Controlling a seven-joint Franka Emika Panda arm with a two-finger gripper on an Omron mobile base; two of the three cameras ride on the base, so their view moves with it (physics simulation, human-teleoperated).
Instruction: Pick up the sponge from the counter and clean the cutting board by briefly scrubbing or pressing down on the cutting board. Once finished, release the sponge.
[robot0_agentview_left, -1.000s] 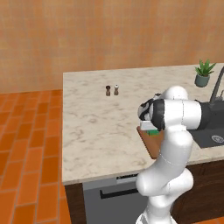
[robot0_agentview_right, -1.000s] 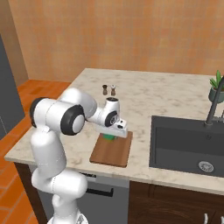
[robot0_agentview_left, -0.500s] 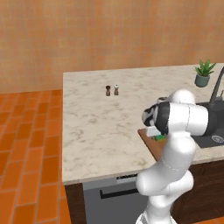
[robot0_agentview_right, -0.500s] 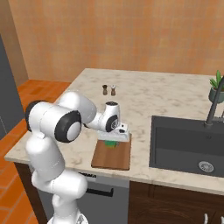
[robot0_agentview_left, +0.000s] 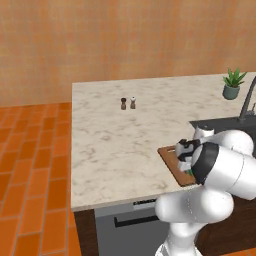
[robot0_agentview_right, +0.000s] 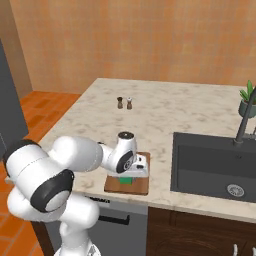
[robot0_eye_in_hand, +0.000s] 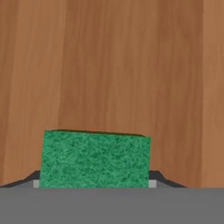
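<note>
- The sponge (robot0_eye_in_hand: 95, 159), green face toward the hand camera, sits clamped between the two dark finger tips (robot0_eye_in_hand: 159, 178) of the claw (robot0_eye_in_hand: 95, 183), directly over the brown wood of the cutting board (robot0_eye_in_hand: 122, 65).
- In the right base view the claw (robot0_agentview_right: 128, 176) points down at the cutting board (robot0_agentview_right: 141, 185), with the sponge (robot0_agentview_right: 127, 179) a small green patch at the board's surface; actual contact cannot be told.
- The cutting board (robot0_agentview_left: 168, 156) lies on the desk (robot0_agentview_left: 115, 145) near its front edge, just beside the dark sink (robot0_agentview_right: 215, 165).
- Beyond the board, toward the wall, two small shakers (robot0_agentview_right: 124, 103) stand side by side.
- A potted plant (robot0_agentview_left: 233, 83) stands behind the sink, near the faucet (robot0_agentview_right: 243, 122).
</note>
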